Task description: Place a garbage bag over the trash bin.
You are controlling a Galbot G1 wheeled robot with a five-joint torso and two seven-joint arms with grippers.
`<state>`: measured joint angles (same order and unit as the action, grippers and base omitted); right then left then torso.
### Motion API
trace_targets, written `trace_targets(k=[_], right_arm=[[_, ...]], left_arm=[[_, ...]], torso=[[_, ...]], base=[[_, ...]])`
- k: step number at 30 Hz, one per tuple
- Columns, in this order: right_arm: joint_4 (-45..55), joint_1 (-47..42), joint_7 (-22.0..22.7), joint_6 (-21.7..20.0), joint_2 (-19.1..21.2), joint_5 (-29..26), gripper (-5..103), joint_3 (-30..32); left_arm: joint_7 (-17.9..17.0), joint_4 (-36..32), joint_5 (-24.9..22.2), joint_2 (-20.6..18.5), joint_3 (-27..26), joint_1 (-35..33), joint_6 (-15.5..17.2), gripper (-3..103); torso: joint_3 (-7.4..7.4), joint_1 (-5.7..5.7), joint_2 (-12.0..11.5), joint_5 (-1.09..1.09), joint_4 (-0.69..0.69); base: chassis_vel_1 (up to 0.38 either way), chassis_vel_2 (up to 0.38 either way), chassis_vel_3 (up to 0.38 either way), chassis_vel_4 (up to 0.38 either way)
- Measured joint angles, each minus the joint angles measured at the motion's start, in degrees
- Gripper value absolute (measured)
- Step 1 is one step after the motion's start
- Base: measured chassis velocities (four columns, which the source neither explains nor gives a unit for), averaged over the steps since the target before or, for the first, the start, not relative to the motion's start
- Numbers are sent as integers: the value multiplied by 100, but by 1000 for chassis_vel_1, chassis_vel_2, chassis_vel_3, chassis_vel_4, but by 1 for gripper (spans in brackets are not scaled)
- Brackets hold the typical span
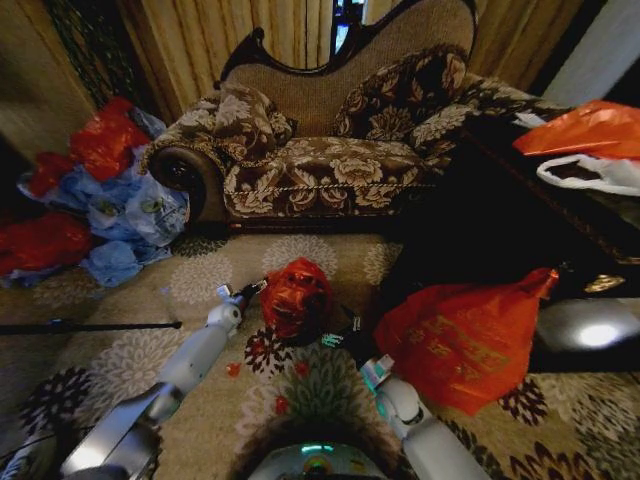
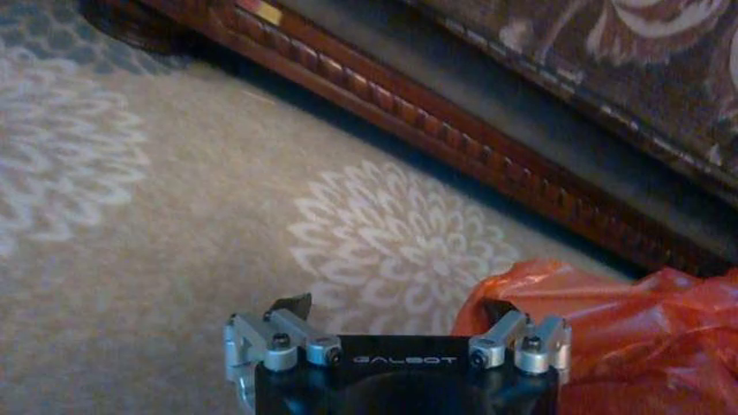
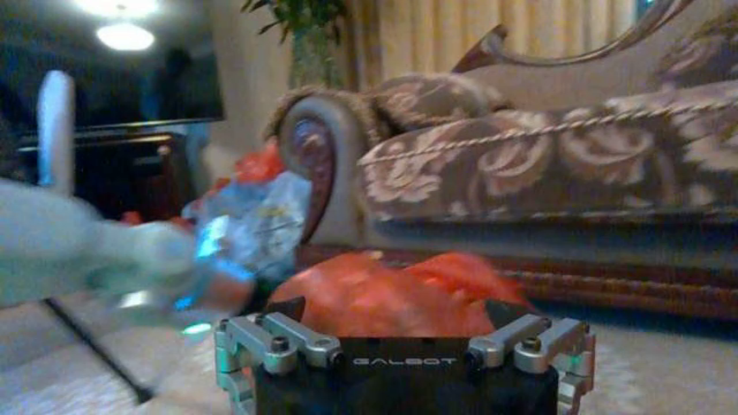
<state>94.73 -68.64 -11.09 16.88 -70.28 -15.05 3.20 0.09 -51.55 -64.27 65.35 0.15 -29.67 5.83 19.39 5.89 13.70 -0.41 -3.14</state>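
Sofa (image 1: 330, 150) at 12 o'clock, patterned carpet (image 1: 190, 280) below. Big orange bag bundle (image 1: 465, 345) at 4 o'clock. Garbage bag (image 1: 295, 297) sits at centre, draped over the trash bin (image 1: 322, 330), dark edge peeking out. Left claw (image 1: 248, 291) touches the bag's 9 o'clock side, right claw (image 1: 345, 338) at its 4 o'clock; both are open, neither grips.

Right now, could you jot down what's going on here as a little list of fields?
Setting: patterned carpet in front of a floral sofa
Garbage bag: red-orange, draped over the trash bin, little of the bin's black showing
Left gripper: at the bag's left edge
Right gripper: at the bag's right side, low
Nearby: large orange bag bundle to the right; pile of blue and red bags left of the sofa
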Motion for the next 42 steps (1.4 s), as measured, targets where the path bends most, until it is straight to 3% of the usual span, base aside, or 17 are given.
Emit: trace_targets(k=[5, 8, 17, 24, 34, 40, 42], right_arm=[[-259, 291, 345, 38, -182, 98, 100, -61], [-907, 1120, 818, -45, -392, 84, 100, 42], [-1892, 2594, 668, -639, -384, -195, 100, -411], [-2491, 3266, 161, -820, -596, -314, 100, -948], [-3280, 3617, 215, -949, -852, -152, 103, -984], [-3446, 3673, 217, -1057, -752, -201, 79, -823], [-3449, 3677, 217, -1056, -749, -226, 79, -811]], left_arm=[[-18, 445, 286, 191, 84, 186, 35, 93], [-32, 450, 398, 171, 74, 26, 47, 93], [-42, 186, 385, 81, -97, -178, 26, 94], [-56, -1044, 52, -440, -305, -633, 66, 98], [-93, -2083, -384, -827, -450, -998, 150, 99], [-93, -2545, -605, -975, -494, -1082, 202, 99], [-92, -2577, -621, -990, -496, -1099, 209, 99]], torso=[[0, 0, 0, 1, -1], [0, 0, -1, 1, 4], [1, 0, -1, -3, 2], [0, -1, -1, 0, 4], [0, -1, -1, 0, 2], [0, -1, -1, 0, 1], [0, -1, -1, 0, 1]], base=[[0, 0, 0, 0], [0, 0, 0, 0], [0, 0, 0, 0], [0, 0, 0, 0], [0, 0, 0, 0], [0, 0, 0, 0], [0, 0, 0, 0]])
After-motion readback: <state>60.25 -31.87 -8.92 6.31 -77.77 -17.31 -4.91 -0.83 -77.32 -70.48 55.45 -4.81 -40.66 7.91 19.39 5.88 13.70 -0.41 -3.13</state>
